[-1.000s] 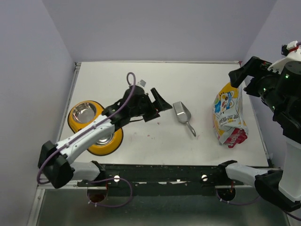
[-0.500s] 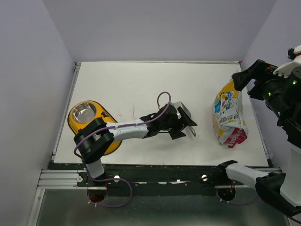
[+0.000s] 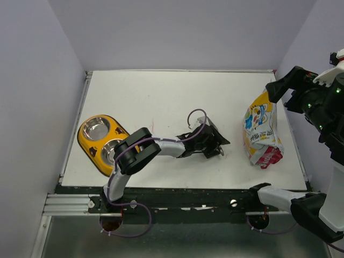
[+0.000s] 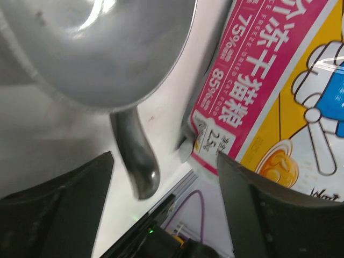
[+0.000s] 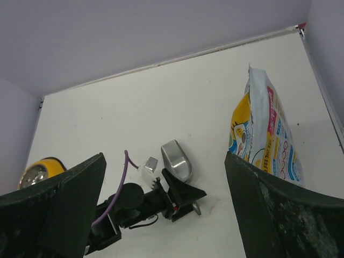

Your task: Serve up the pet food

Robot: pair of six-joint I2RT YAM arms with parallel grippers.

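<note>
The pet food bag (image 3: 260, 131), yellow and white with a red edge, lies at the table's right; the pet food itself is hidden inside it. A silver metal scoop (image 3: 207, 124) lies left of the bag. My left gripper (image 3: 217, 144) is low over the scoop's handle (image 4: 137, 164), which lies between the open jaws without touching either finger (image 4: 59, 204). The bag (image 4: 279, 80) fills the right of the left wrist view. My right gripper (image 3: 278, 95) hangs open high above the bag (image 5: 266, 134), nothing between its fingers (image 5: 293, 209).
A yellow double-bowl feeder (image 3: 88, 145) with two steel bowls sits at the table's front left, partly seen as the feeder (image 5: 35, 174) in the right wrist view. Walls close the table at the back and sides. My left arm stretches from the feeder's side across to the scoop.
My left arm swung right from over the feeder to the scoop, and its jaws now straddle the handle, slightly narrower. The right arm shifted a little above the bag.
</note>
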